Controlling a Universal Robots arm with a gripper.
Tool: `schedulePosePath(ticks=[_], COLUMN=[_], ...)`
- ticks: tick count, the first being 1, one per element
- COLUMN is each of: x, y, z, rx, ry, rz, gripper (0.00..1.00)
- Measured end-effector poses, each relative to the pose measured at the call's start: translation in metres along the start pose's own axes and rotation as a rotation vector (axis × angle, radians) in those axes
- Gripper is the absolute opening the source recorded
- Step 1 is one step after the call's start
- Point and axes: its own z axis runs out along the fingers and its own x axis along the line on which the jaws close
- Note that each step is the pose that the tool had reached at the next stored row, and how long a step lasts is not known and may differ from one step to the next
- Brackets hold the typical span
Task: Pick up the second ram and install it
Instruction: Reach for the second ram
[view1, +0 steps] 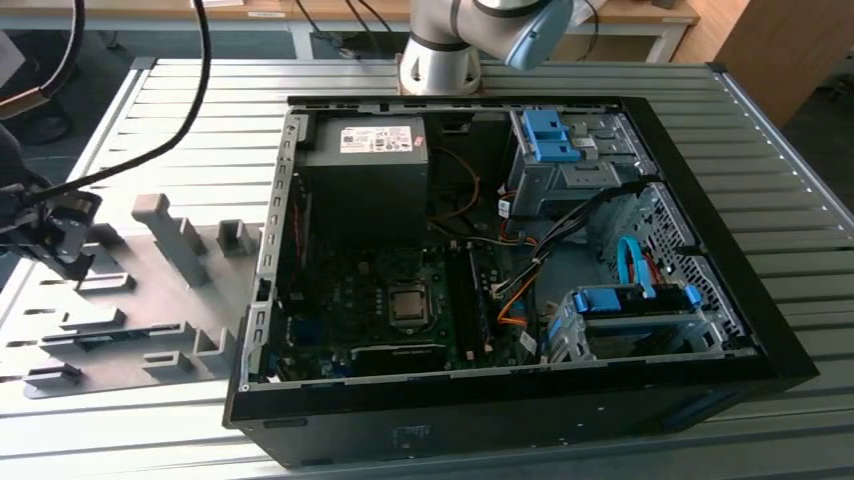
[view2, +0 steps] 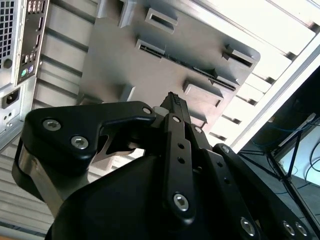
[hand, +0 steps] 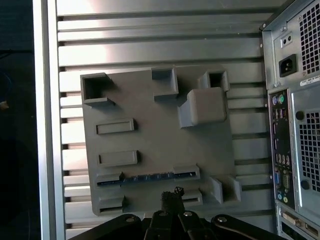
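1. Black gripper fingers are drawn together at the tip, and I see nothing pinched between them in either wrist view.
2. It hangs above the grey holder plate, off to the exterior view's left of the computer case, apart from everything below it.
3. Nearest to the tip in the first wrist view is the second ram, a thin blue-green strip with dark chips. It lies in the plate, spanning between two low grey holder blocks.
4. The second wrist view shows the same stick as a dark sliver running between the raised blocks.
5. Around it the plate carries more grey blocks: short slotted ones and a taller boxy upright.
6. The plate rests flat on a slatted metal table.
7. The case lies on its side with the panel off, just beside the plate.
8. Inside it I see the green motherboard with the square CPU socket, long black slot rails beside that, and a grey power supply.
9. Blue drive brackets sit along the right side of the case in the exterior view.
10. The arm's pale base stands on the table behind the case, and black cables loop down toward the gripper.
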Motion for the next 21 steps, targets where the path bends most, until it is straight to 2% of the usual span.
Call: schedulePosePath(ticks=[10, 21], x=[0.0016, 0.0027], y=[-0.0015, -0.0038], z=[0.0187, 0.0330], rx=[0.0001, 0.0001], ry=[0.0006, 0.0007], rz=[0.000, 0.000], gripper=[0.10, 0.10])
